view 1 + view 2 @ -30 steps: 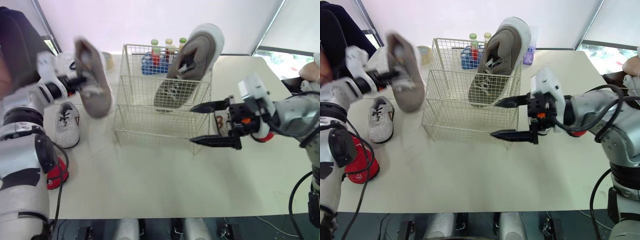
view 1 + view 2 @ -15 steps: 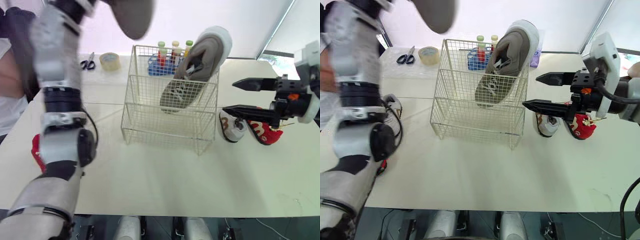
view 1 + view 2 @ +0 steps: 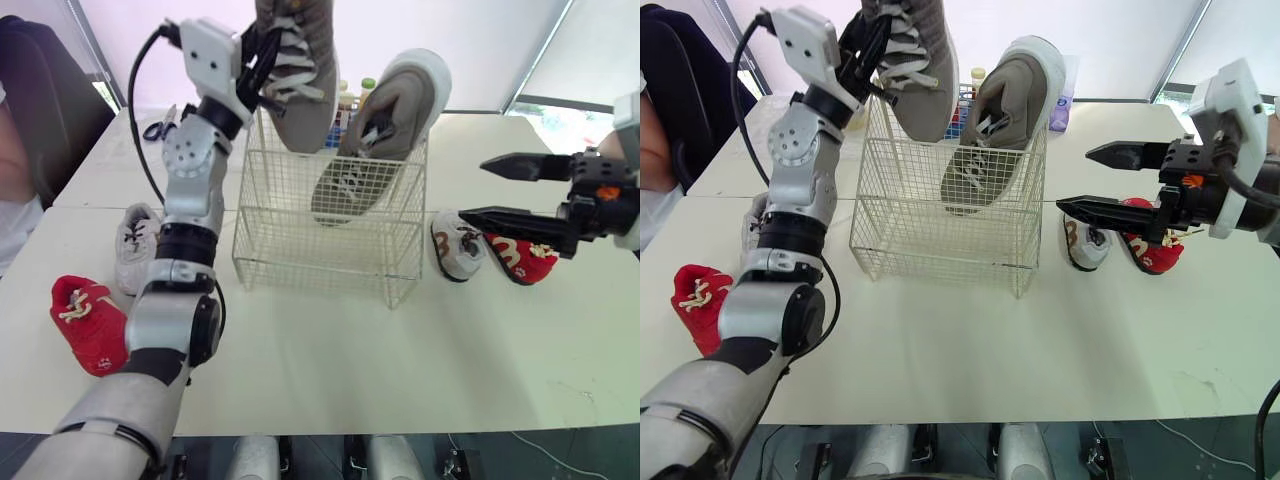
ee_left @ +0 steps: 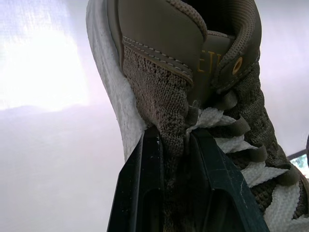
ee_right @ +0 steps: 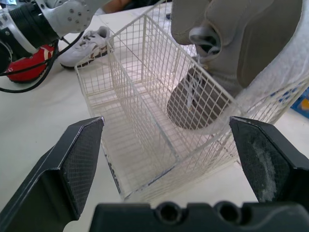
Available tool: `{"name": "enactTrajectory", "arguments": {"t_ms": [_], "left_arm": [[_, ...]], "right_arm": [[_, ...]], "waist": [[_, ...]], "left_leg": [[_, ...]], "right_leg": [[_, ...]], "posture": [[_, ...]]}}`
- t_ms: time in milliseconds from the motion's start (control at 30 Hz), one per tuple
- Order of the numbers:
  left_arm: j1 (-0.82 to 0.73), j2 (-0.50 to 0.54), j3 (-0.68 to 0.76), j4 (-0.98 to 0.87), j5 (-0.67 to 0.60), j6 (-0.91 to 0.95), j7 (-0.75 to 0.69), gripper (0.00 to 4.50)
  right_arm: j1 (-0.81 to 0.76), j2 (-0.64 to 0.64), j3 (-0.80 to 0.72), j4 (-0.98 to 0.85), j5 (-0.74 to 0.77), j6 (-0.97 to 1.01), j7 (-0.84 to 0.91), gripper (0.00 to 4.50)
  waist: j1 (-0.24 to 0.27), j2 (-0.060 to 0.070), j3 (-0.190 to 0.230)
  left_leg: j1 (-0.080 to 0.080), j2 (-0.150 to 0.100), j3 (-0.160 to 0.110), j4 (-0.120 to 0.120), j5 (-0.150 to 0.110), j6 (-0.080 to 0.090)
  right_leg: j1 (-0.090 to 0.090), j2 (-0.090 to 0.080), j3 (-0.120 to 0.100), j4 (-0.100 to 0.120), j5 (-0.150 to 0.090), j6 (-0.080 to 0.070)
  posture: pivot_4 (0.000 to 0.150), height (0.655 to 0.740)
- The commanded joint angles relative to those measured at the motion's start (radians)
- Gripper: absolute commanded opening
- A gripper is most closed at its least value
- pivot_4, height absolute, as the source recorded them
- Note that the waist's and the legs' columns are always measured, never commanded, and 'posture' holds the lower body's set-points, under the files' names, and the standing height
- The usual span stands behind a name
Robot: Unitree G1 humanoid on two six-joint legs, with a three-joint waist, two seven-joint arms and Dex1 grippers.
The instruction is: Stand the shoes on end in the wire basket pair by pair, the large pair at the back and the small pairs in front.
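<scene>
While aloft, knit shoe (image 3: 292, 75) (white-soled, white-laced)

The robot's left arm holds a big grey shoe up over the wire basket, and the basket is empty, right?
Not empty. One big grey shoe already leans toe-down inside the wire basket, as the left eye view shows. The left jaws do hold the other grey shoe up over it.

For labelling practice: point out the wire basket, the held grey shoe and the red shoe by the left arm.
wire basket (image 3: 320, 250), left eye view, front wall.
held grey shoe (image 3: 295, 70), left eye view, laced upper.
red shoe (image 3: 88, 322), left eye view, upper.
</scene>
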Motion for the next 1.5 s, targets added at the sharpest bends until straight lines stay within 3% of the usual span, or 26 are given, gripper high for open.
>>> {"name": "enactTrajectory", "arguments": {"t_ms": [33, 400, 667, 933, 1133, 1367, 1500], "left_arm": [[0.035, 0.001, -0.014, -0.086, 0.013, 0.026, 0.027, 0.16], [0.185, 0.038, -0.086, -0.180, 0.089, 0.070, 0.022, 0.16], [0.250, 0.083, -0.067, -0.421, 0.017, 0.253, -0.023, 3.99], [0.246, 0.230, -0.034, -0.650, -0.075, 0.487, -0.105, 3.99], [0.141, 0.267, 0.002, -0.550, -0.091, 0.486, -0.113, 3.99], [0.042, 0.242, 0.006, -0.396, -0.109, 0.453, -0.144, 3.99], [0.026, 0.230, -0.026, -0.352, -0.091, 0.404, -0.185, 2.73]], "right_arm": [[-0.017, -0.003, -0.012, -0.007, 0.007, -0.035, -0.003, 4.50], [-0.062, 0.022, 0.085, 0.024, -0.015, -0.115, 0.018, 4.50], [-0.084, 0.046, 0.135, 0.054, -0.047, -0.165, 0.039, 4.50], [-0.091, 0.079, 0.165, 0.075, -0.076, -0.199, 0.047, 4.50], [-0.088, 0.104, 0.186, 0.076, -0.105, -0.219, 0.044, 4.50], [-0.073, 0.129, 0.179, 0.062, -0.114, -0.229, 0.025, 4.50], [-0.069, 0.138, 0.173, 0.057, -0.115, -0.232, 0.012, 4.50]], "waist": [[0.000, 0.000, 0.000], [0.001, 0.000, 0.000], [0.003, 0.000, 0.000], [0.001, 0.001, 0.000], [0.001, 0.000, 0.000], [0.002, 0.000, 0.000], [0.001, 0.000, 0.000]], "left_leg": [[0.000, 0.000, 0.000, 0.000, 0.000, 0.000], [0.000, 0.000, 0.000, 0.000, 0.000, 0.000], [0.000, 0.000, -0.001, 0.001, 0.001, -0.001], [0.000, 0.000, -0.001, 0.000, 0.002, -0.004], [0.000, 0.000, -0.001, 0.000, 0.002, -0.004], [0.000, 0.000, 0.000, 0.000, 0.003, -0.005], [0.000, 0.000, 0.000, 0.000, 0.003, -0.005]], "right_leg": [[0.000, 0.000, 0.000, 0.000, 0.000, 0.000], [0.001, 0.000, 0.000, 0.000, 0.000, 0.000], [0.001, 0.000, 0.000, 0.000, 0.000, 0.000], [0.001, 0.000, 0.000, 0.000, 0.000, 0.000], [0.001, 0.000, 0.000, 0.000, 0.000, 0.000], [0.001, 0.001, -0.001, 0.000, 0.000, 0.000], [0.001, 0.001, 0.000, 0.000, 0.000, 0.000]], "posture": [[0.150, 0.7400], [0.150, 0.7400], [0.150, 0.7400], [0.150, 0.7400], [0.150, 0.7400], [0.150, 0.7400], [0.150, 0.7400]]}}
